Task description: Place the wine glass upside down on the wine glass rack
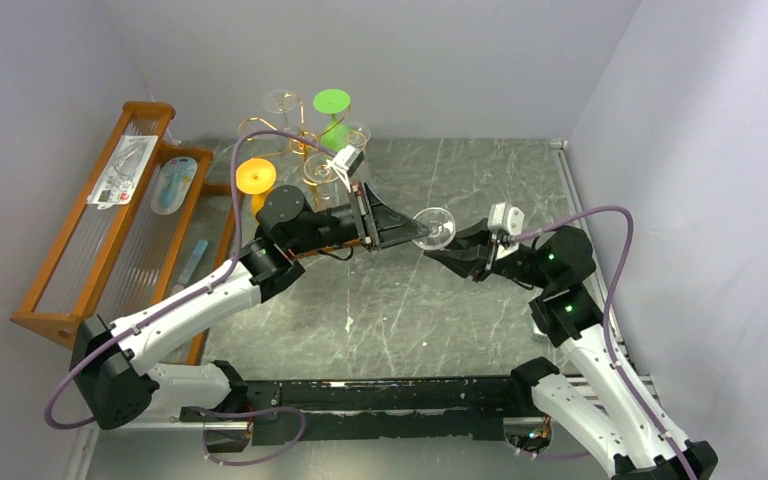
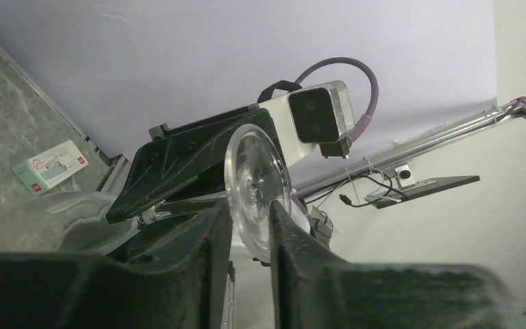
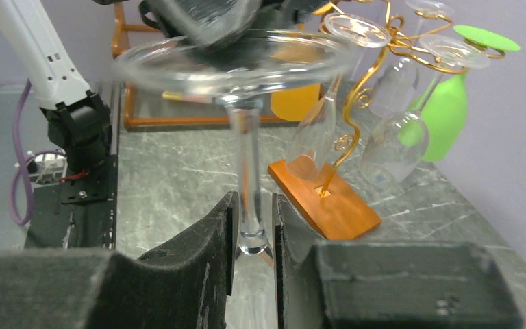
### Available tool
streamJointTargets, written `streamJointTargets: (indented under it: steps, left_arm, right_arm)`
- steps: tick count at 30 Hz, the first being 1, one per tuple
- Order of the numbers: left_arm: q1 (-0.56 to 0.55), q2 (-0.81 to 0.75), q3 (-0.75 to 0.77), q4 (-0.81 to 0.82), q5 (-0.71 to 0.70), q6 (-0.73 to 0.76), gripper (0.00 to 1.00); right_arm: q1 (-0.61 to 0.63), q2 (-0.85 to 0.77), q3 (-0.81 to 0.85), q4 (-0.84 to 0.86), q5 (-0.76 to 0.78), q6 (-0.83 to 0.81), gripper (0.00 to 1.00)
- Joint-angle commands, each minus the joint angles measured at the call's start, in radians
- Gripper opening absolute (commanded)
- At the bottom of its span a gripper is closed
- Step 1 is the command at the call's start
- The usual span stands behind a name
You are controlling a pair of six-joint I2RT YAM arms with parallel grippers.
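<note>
Mid-frame from above, the wine glass (image 1: 433, 228) hangs between the arms, its stem clamped in the right gripper (image 3: 252, 219) and its round foot seemingly pinched by the left gripper (image 2: 250, 229), with the wine glass rack (image 1: 300, 150) well apart, upper left.

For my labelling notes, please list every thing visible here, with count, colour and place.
wine glass: one, clear, held between both claws
wine glass rack: one, gold wire, brown base, table's far left
clear glasses: at least three, hanging on the rack
green glass: one, on the rack
orange glass: one, on the rack
shelf: one, brown wood, table's left edge
packets: three, white and blue, on the shelf
table: one, grey marbled
left claw: one, black, shut on the glass's foot
right claw: one, black, shut on its stem
</note>
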Motion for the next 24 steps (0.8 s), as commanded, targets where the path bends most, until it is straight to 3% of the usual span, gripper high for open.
streamJointTargets:
  steps: [1,3,4,8,10,12,18,24]
  left_arm:
    - [0.018,-0.001,-0.036,0.027,0.058,-0.039,0.11]
    - [0.022,-0.002,-0.059,0.058,0.074,-0.072,0.05]
    - [0.024,-0.006,-0.074,0.074,0.078,-0.085,0.05]
    - [0.039,-0.040,-0.124,0.069,0.074,-0.092,0.05]
    - [0.050,-0.065,-0.139,0.040,0.063,-0.078,0.05]
    - [0.062,-0.093,-0.146,-0.016,0.051,-0.053,0.05]
    - [0.072,-0.207,-0.178,-0.263,-0.045,0.025,0.05]
    - [0.075,-0.376,-0.198,-0.569,-0.299,0.104,0.05]
  right_arm:
    - [0.006,-0.006,0.057,-0.032,-0.023,-0.044,0.00]
    - [0.006,0.005,0.077,-0.040,-0.030,-0.024,0.00]
    - [0.006,0.010,0.085,-0.040,-0.032,-0.011,0.06]
    - [0.006,0.014,0.097,-0.043,-0.042,0.049,0.47]
    - [0.006,0.007,0.096,-0.062,-0.052,0.042,0.62]
    - [0.006,-0.005,0.095,-0.102,-0.068,0.000,0.70]
    - [0.006,-0.011,0.123,-0.183,-0.151,-0.088,0.77]
    - [0.006,-0.009,0.120,-0.154,-0.138,-0.072,0.78]
